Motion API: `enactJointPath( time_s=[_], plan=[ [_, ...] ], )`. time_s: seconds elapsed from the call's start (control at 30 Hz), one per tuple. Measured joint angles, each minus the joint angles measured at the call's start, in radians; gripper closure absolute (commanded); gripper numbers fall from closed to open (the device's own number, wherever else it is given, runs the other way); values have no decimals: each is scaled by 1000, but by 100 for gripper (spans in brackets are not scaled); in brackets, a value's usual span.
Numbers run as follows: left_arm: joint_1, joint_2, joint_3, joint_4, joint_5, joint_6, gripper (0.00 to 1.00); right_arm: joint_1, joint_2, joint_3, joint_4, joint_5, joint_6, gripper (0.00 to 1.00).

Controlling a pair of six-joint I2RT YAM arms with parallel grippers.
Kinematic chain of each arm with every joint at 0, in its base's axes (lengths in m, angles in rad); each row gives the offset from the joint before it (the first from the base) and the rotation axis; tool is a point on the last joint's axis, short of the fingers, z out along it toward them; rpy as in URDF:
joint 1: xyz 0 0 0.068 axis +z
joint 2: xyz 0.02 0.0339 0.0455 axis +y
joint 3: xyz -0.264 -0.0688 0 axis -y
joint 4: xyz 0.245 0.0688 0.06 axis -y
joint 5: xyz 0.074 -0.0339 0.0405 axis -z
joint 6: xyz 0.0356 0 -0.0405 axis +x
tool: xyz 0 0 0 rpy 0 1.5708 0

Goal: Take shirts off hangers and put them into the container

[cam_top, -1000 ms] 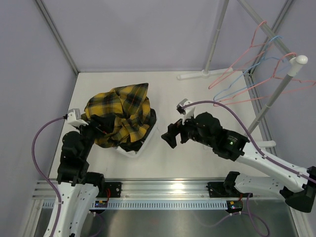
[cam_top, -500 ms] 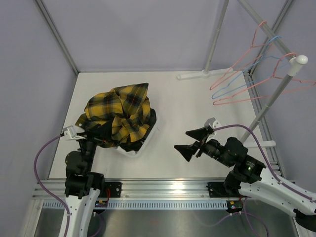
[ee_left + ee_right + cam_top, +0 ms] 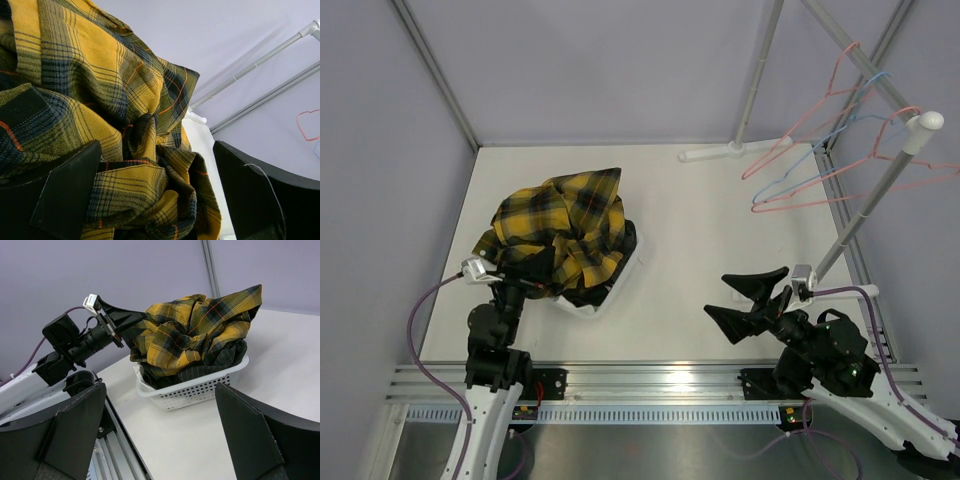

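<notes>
The yellow-and-black plaid shirt (image 3: 560, 235) lies heaped on top of the white perforated container (image 3: 592, 306) at the table's left. Under it the black pinstriped shirt (image 3: 222, 359) fills the container (image 3: 200, 390). My left gripper (image 3: 520, 274) is open at the pile's near-left side, and plaid cloth (image 3: 125, 100) fills the view between its fingers (image 3: 70, 195) without being pinched. My right gripper (image 3: 745, 300) hangs open and empty over the bare table right of the container, facing it. Pink and light blue hangers (image 3: 820, 165) hang bare on the rail at the far right.
A white pole with a round knob (image 3: 924, 122) slants up at the right, beside grey frame bars (image 3: 760, 70). A white stand foot (image 3: 720, 152) lies at the back of the table. The aluminium mounting rail (image 3: 650, 385) runs along the near edge.
The right arm has drawn back toward the near edge. The right gripper moved from beside the container to the near right. The left gripper sank a little at the shirt pile. Both stayed open.
</notes>
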Motion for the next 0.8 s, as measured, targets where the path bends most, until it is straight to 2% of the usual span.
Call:
enactJointPath(
  time_s=[0.27,0.4,0.5,0.67,0.8],
  plan=[
    [0,0,-28,105,56,-17,1,0,-18,-31,-63,6,21,1],
    [0,0,-6,90,61,-5,1,0,-18,-34,-64,6,24,1],
    [0,1,66,-2,32,13,1,0,-18,-34,-62,6,25,0],
    [-1,1,294,-264,-130,56,1,0,-18,-34,-61,8,24,1],
    [-1,-1,409,-344,-213,109,1,0,-11,-34,-53,13,24,0]
  ],
)
